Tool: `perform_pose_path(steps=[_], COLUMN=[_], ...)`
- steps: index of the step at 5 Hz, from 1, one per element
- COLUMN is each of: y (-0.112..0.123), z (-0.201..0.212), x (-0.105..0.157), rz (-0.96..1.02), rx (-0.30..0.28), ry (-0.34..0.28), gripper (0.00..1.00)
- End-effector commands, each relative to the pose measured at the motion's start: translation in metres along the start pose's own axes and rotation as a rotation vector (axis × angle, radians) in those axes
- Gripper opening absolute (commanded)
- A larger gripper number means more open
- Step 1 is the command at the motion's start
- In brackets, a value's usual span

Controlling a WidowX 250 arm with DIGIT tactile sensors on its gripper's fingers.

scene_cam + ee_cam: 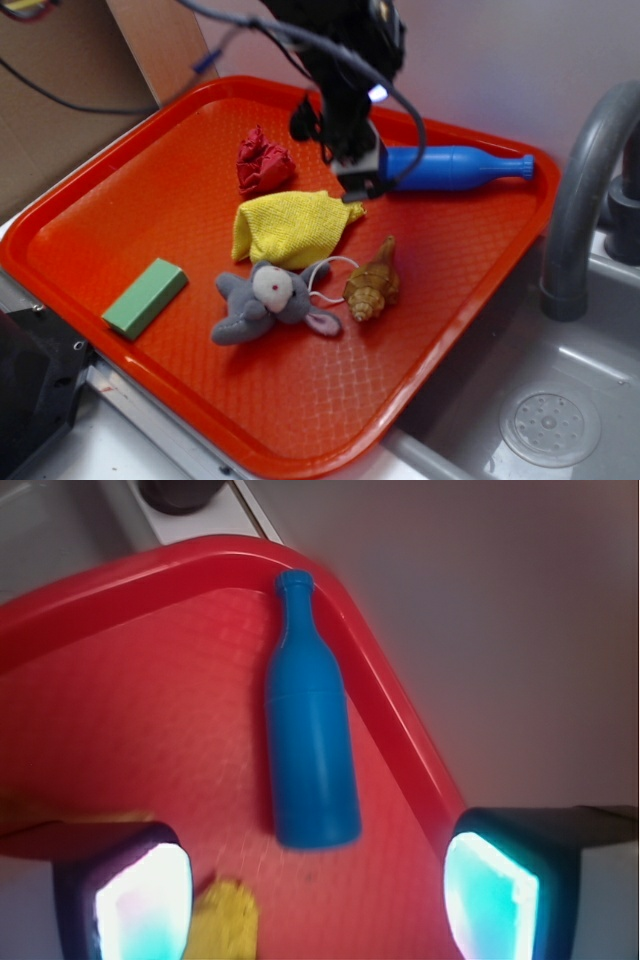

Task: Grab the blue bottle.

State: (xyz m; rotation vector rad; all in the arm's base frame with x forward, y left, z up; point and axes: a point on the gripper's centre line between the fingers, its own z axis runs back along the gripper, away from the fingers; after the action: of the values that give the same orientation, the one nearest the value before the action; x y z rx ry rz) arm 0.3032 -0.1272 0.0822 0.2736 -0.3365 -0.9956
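Blue bottle is lying lengthwise ahead of the spread-apart, empty gripper, base end nearest the fingers.

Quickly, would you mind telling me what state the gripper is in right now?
Gripper: open, holding nothing; the blue bottle lies ahead of the spread fingers, untouched.

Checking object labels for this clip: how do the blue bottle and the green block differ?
The blue bottle is rounded with a narrow neck; the green block is flat and rectangular. The bottle lies on its side by the tray's far rim near the gripper; the block sits at the near-left edge, away from it. Both rest on the tray, ungrasped.
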Motion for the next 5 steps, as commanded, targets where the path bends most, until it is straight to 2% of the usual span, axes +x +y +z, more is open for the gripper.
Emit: perform_pose_path(steps=[1, 2, 3, 4, 5], y=[0.020, 0.029, 0.021, -0.002, -0.014], z=[-0.023, -0.030, -0.050, -0.068, -0.070], x=[0.019, 0.021, 0.024, 0.023, 0.022], rz=[0.075, 0.098, 0.122, 0.079, 0.066], rx=[0.026, 0.020, -0.102, -0.256, -0.252], ry=[-0.011, 0.000, -0.006, 0.023, 0.031], gripper=[1.00, 1.00, 1.00, 0.00, 0.00])
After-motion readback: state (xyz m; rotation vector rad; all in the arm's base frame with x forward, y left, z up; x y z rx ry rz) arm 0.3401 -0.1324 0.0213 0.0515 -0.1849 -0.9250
